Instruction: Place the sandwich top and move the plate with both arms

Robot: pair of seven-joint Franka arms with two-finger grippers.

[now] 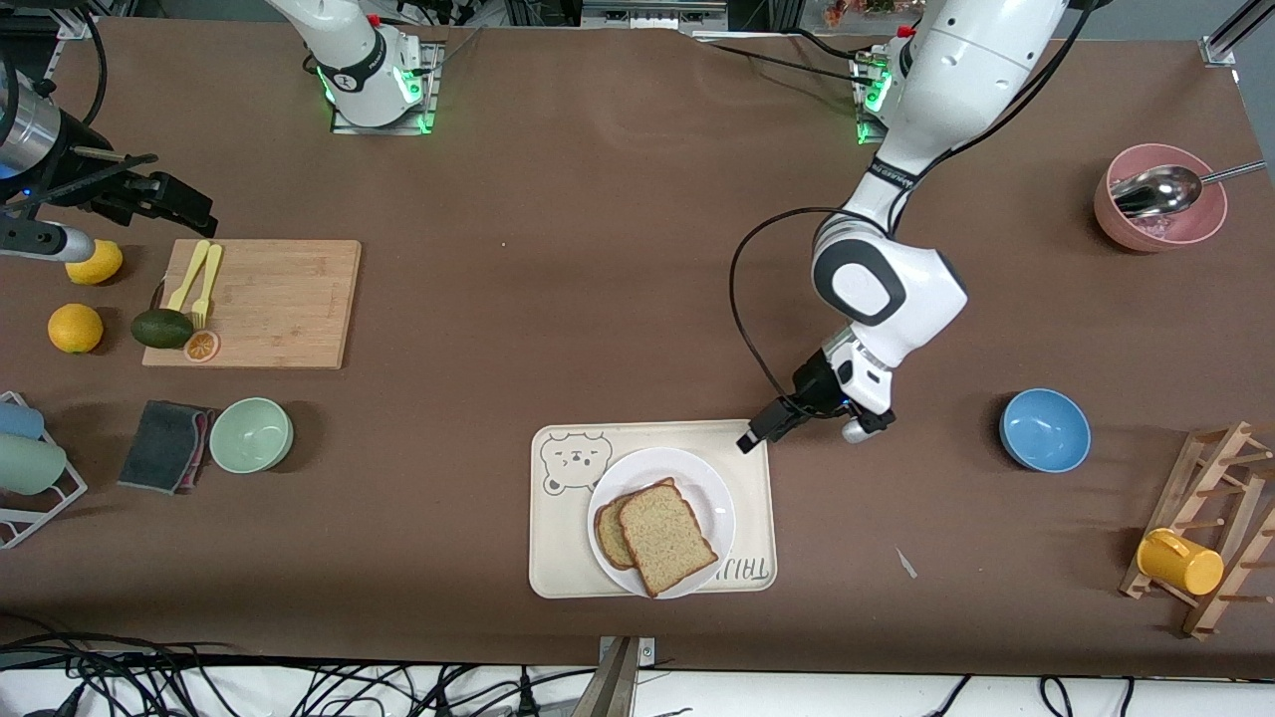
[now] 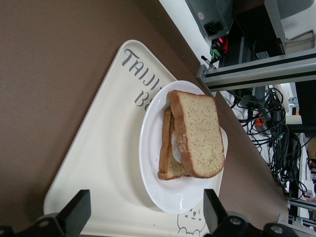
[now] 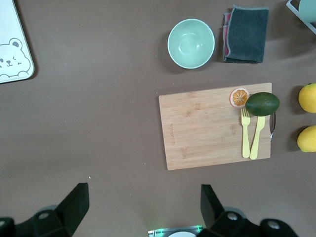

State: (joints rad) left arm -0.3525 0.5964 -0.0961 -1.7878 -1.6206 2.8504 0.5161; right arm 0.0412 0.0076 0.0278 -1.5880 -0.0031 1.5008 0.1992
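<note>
The sandwich top (image 1: 665, 538) (image 2: 197, 133), a light tan speckled slice, lies askew on a darker slice (image 1: 608, 533) (image 2: 166, 148) on the round white plate (image 1: 702, 483) (image 2: 163, 190). The plate sits on a cream tray (image 1: 558, 568) (image 2: 98, 163) with a bear drawing. My left gripper (image 1: 767, 426) (image 2: 146, 212) hangs open over the tray's corner toward the left arm's end, apart from the plate, with nothing between its fingers. My right gripper (image 3: 143, 207) is open and empty high over bare table by its base; the front view shows it.
A wooden board (image 1: 269, 299) (image 3: 215, 126) holds a yellow fork and knife, an avocado and an orange slice. Near it lie lemons (image 1: 76, 327), a green bowl (image 1: 251, 434) and a dark cloth (image 1: 164, 445). Toward the left arm's end stand a blue bowl (image 1: 1044, 428), a pink bowl (image 1: 1160, 214) and a mug rack (image 1: 1210, 538).
</note>
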